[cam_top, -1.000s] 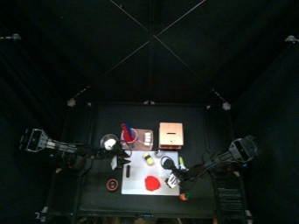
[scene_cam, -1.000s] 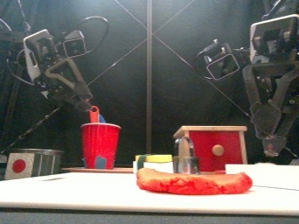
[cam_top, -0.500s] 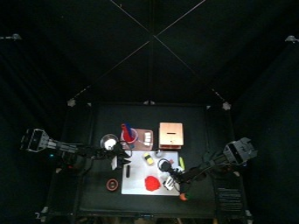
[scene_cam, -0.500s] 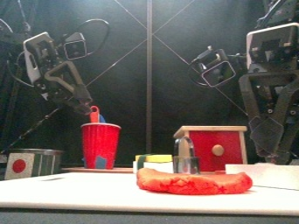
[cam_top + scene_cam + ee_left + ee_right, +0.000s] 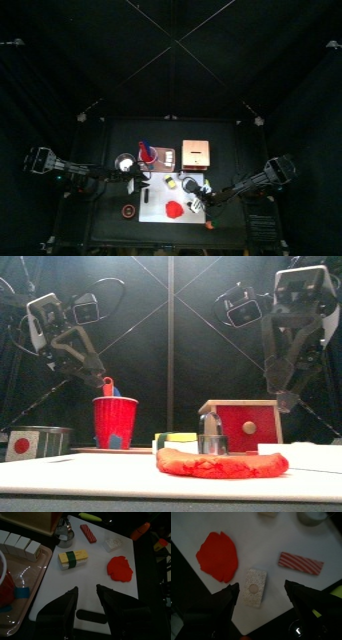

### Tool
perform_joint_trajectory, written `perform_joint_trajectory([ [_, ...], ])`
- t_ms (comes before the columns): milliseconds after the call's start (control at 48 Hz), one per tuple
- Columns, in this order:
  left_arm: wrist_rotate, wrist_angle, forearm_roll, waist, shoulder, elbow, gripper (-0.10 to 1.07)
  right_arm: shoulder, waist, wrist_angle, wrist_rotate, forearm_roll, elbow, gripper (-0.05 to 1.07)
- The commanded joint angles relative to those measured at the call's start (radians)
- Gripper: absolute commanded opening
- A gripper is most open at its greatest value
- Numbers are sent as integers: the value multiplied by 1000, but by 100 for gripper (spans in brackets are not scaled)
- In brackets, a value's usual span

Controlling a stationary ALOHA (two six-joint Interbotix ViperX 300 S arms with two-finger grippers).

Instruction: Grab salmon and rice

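The red dough is a flat red slab on the white board (image 5: 271, 542); it also shows in the left wrist view (image 5: 120, 566), the front view (image 5: 221, 463) and the top view (image 5: 175, 209). A small white rice block (image 5: 253, 587) lies beside it, also seen in the left wrist view (image 5: 112, 545). My right gripper (image 5: 264, 607) is open and empty, hovering above the rice block and the dough's edge. My left gripper (image 5: 87, 599) is open and empty above the board's other side.
The red-striped salmon (image 5: 301, 563) and a yellow roll with a green band (image 5: 73, 558) lie on the board. A red cup (image 5: 115, 421), a red box (image 5: 241, 424) and a small metal cup (image 5: 211, 439) stand behind. A tray (image 5: 27, 587) holds white blocks (image 5: 17, 542).
My right arm has lifted and swung toward the table's middle, so its gripper hangs higher over the board. The left arm has hardly moved.
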Motion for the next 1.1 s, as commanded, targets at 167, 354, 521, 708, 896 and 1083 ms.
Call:
perform_joint_trajectory([
  [167, 5, -9, 5, 9, 0, -25, 76, -57, -67, -58, -2, -158, 43, 102],
  [354, 5, -9, 3, 9, 0, -23, 76, -72, -94, -89, -21, -190, 91, 102],
  [521, 3, -9, 3, 14, 0, -21, 76, -74, -118, -92, -155, -132, 91, 102],
  [708, 2, -9, 3, 14, 0, -18, 76, -67, -172, -95, -383, 2, 78, 102],
  [896, 0, -9, 2, 12, 0, -18, 76, -55, -233, -114, -647, 163, 81, 102],
  [1083, 0, -9, 2, 14, 0, -15, 76, -17, -265, -163, -854, 281, 91, 102],
])
